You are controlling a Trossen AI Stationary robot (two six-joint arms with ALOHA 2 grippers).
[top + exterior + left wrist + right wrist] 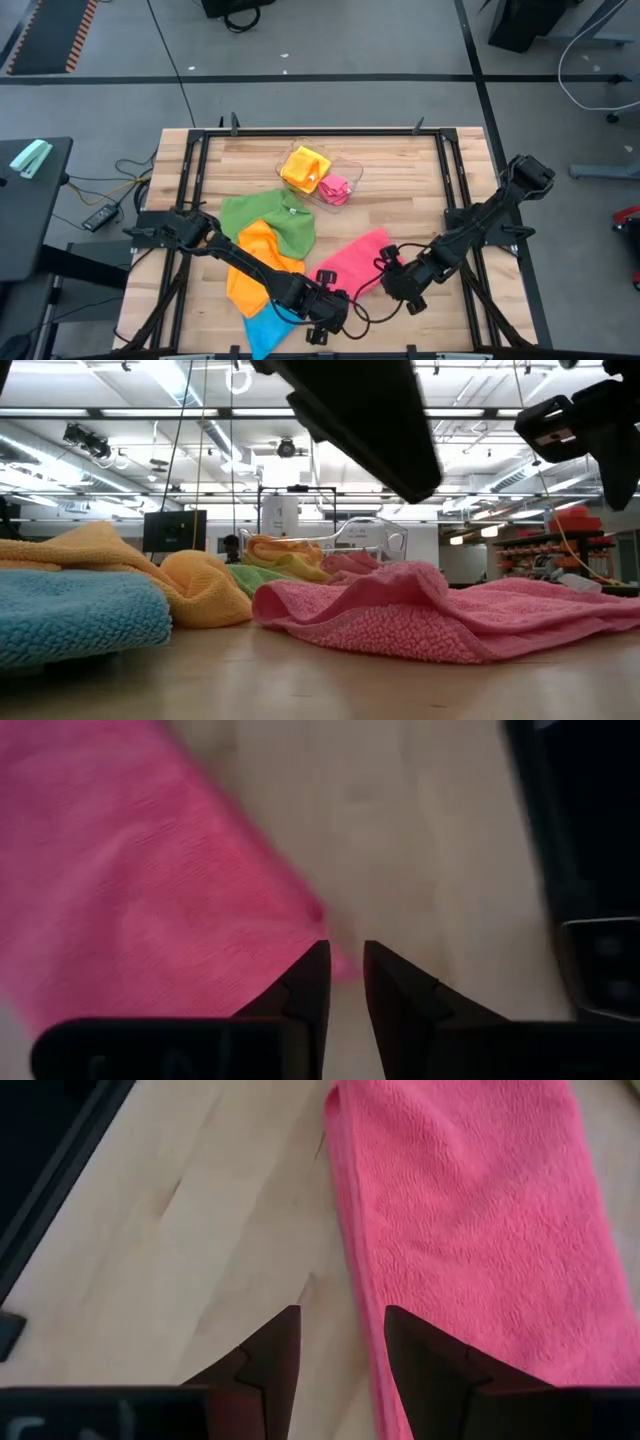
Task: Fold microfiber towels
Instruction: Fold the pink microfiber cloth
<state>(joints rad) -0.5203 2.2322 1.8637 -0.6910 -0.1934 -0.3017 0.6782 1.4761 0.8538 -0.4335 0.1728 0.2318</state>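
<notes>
A pink towel lies loosely spread on the wooden table, right of centre, with a rumpled fold in the low view. Left of it lie a green towel, an orange towel and a blue towel, overlapping in a heap. My left gripper hangs above the table near the front edge, its fingers a narrow gap apart, with the pink towel's near corner below and beyond them. My right gripper hovers open over bare wood beside the pink towel's edge.
A clear plastic tray at the far middle holds a yellow-orange towel and a pink one. Black frame rails run along the table's sides. Bare wood lies right of the tray.
</notes>
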